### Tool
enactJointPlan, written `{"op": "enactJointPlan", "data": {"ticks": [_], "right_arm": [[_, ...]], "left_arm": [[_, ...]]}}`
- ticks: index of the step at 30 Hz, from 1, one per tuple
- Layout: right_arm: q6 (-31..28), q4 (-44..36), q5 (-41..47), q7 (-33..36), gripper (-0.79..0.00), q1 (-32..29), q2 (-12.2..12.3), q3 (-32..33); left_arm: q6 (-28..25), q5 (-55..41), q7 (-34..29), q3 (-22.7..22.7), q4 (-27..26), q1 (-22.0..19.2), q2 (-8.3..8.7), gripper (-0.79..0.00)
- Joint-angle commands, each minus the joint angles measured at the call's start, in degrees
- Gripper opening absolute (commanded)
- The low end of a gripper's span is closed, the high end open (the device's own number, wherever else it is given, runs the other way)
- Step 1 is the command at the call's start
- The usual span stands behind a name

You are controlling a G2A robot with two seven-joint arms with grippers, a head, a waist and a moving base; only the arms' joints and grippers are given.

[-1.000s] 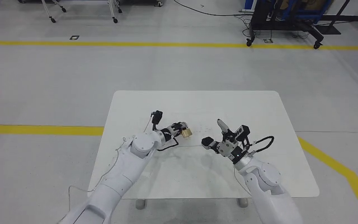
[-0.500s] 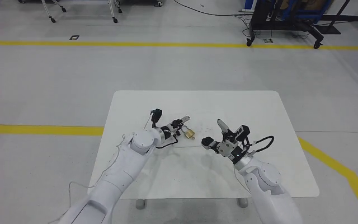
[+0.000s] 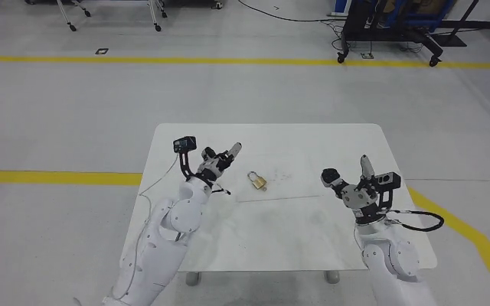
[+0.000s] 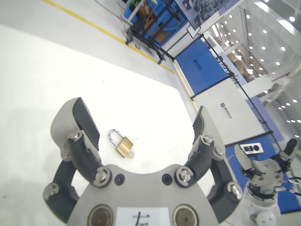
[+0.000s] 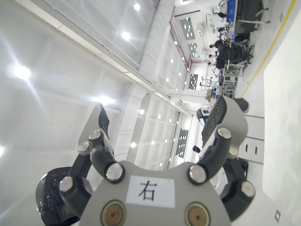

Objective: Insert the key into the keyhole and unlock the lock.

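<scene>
A brass padlock [image 3: 256, 181] with a silver shackle lies flat near the middle of the white table [image 3: 291, 237], with no gripper touching it. In the left wrist view the padlock [image 4: 124, 145] has a small silver key head [image 4: 131, 154] at the end of its body. My left gripper [image 3: 222, 151] hangs open above the table, to the left of the lock, and the lock shows between its fingers [image 4: 85, 123]. My right gripper [image 3: 348, 170] is open and empty, raised at the right side of the table and tilted up toward the ceiling [image 5: 162, 109].
The table's right edge [image 5: 279, 99] shows beside the right gripper. Yellow floor lines [image 3: 230, 60] run behind and beside the table. A dark wheeled rack [image 3: 390, 30] stands far back on the right. Bare table surface lies around the lock.
My left gripper let go of the padlock, opened and drew back up and to the left. The lock now lies on the table. My right arm swung away to the right and tilted upward.
</scene>
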Motion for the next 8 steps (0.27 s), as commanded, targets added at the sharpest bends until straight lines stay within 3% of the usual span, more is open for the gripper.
{"op": "enactJointPlan", "data": {"ticks": [1, 3, 8], "right_arm": [[0.1, 0.0, 0.0, 0.1, 0.000, 0.1, 0.0, -0.1], [0.0, 0.0, 0.1, 0.1, -0.001, 0.0, 0.0, 0.0], [0.1, 0.1, 0.0, 0.1, -0.001, 0.1, 0.0, -0.1]], "left_arm": [[1.1, 2.7, 0.6, -0.4, -2.8, 1.4, 0.13, 0.000], [1.5, 3.6, 0.7, -0.6, -4.5, 1.8, 0.17, -0.001], [1.1, 2.7, 0.6, -0.4, -2.9, 1.4, 0.13, -0.001]]}}
